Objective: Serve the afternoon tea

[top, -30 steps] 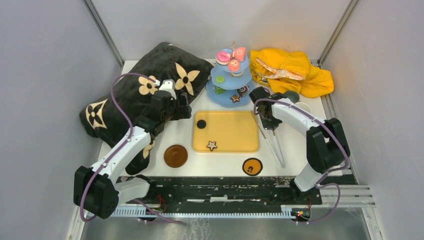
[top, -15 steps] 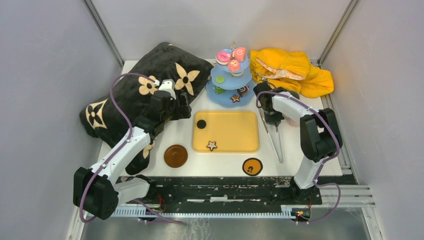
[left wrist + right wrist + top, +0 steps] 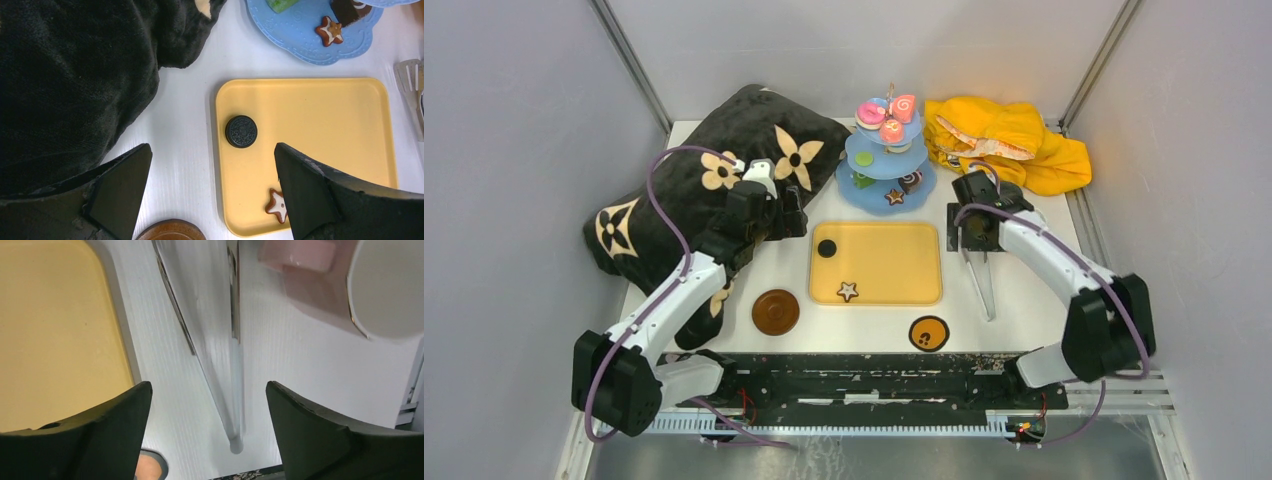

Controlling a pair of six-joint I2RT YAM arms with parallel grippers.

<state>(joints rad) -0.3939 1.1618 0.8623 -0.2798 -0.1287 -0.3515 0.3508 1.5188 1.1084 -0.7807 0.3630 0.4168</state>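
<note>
Sweets (image 3: 871, 113) crowd the stand (image 3: 886, 150) (two on tray (image 3: 904, 262)); left tool (image 3: 212, 150), right tool (image 3: 208, 385) spread empty.

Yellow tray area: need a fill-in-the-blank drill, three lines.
The yellow tray holds a dark round cookie and a ___-shaped biscuit.
In the top view, the metal tongs lie to the tray's ___.
The right gripper hangs over the tongs with its jaws ___.
Missing: star; right; open.

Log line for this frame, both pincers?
left pincer: open, empty, over yellow tray edge | right pincer: open, empty, over tongs
</note>
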